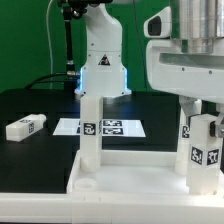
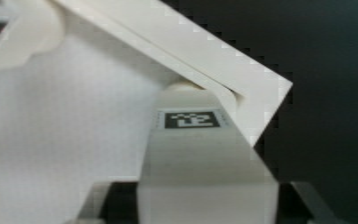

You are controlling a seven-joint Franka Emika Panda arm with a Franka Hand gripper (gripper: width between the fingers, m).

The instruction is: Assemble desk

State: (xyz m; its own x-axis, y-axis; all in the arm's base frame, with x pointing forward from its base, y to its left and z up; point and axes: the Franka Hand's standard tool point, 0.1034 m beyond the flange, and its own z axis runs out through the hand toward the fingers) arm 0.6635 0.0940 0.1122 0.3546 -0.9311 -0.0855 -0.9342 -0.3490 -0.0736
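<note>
Maybe half done — standing leg [image 1: 90, 130] upright on the tabletop [image 1: 130, 185], held leg [image 1: 203, 150] at the tabletop's corner, clamped in the narrow jaws of the gripper [image 2: 194, 195]. Left to do — loose leg [image 1: 25, 127], lying apart from the tabletop.

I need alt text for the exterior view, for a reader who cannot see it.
At the exterior view's right, the gripper holds one leg upright at the white tabletop's end. A second leg stands upright nearer the tabletop's left end. A third leg lies on the black table, left of the marker board.
</note>
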